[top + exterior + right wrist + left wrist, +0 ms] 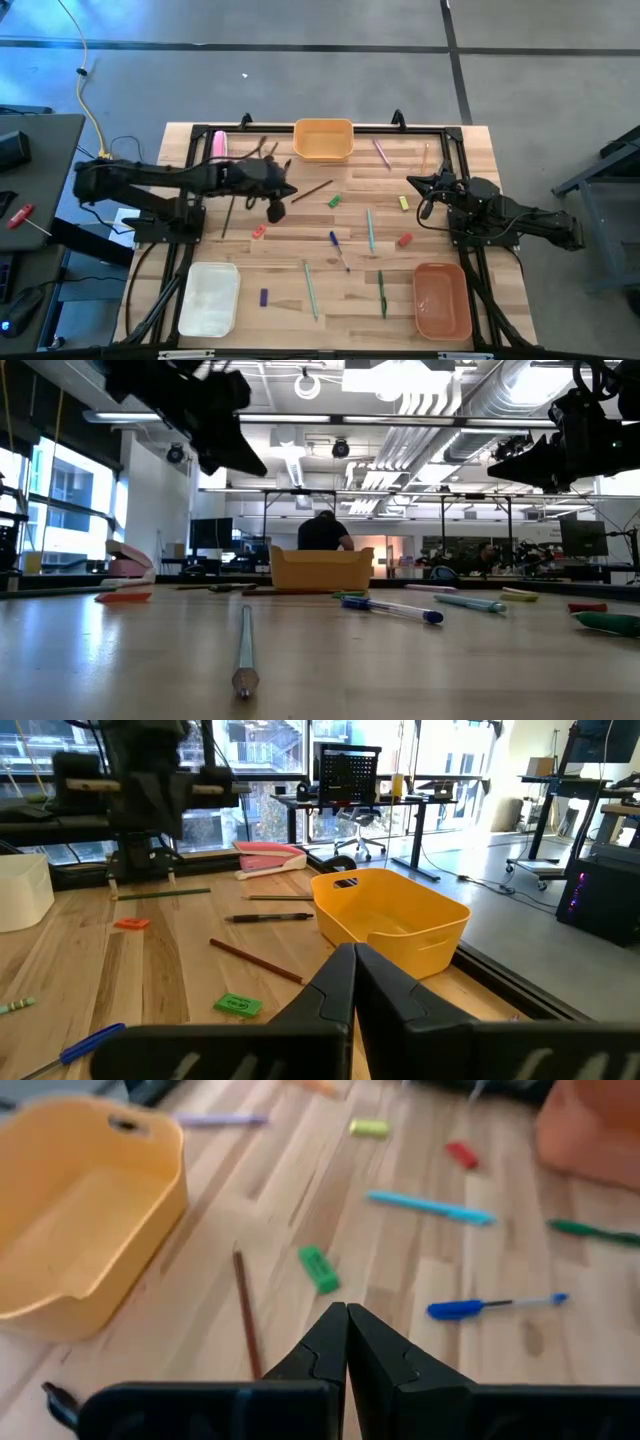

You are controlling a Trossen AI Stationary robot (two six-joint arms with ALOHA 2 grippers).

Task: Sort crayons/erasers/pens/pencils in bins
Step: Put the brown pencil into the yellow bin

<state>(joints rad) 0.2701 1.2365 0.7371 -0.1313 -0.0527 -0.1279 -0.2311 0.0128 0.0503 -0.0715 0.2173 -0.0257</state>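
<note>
Left gripper (277,208) fingers together, empty, above table near brown pencil (312,191). Right gripper (428,187) also closed, idle. Likely target: that pencil beside yellow bin (323,140). Open wide, align jaws across shaft, descend mid-length.

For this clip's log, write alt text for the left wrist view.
The left pincer, shut and empty, hangs above the wooden table beside the yellow-orange bin. Beyond lie a brown pencil, green eraser, blue pen and teal pen.
</note>
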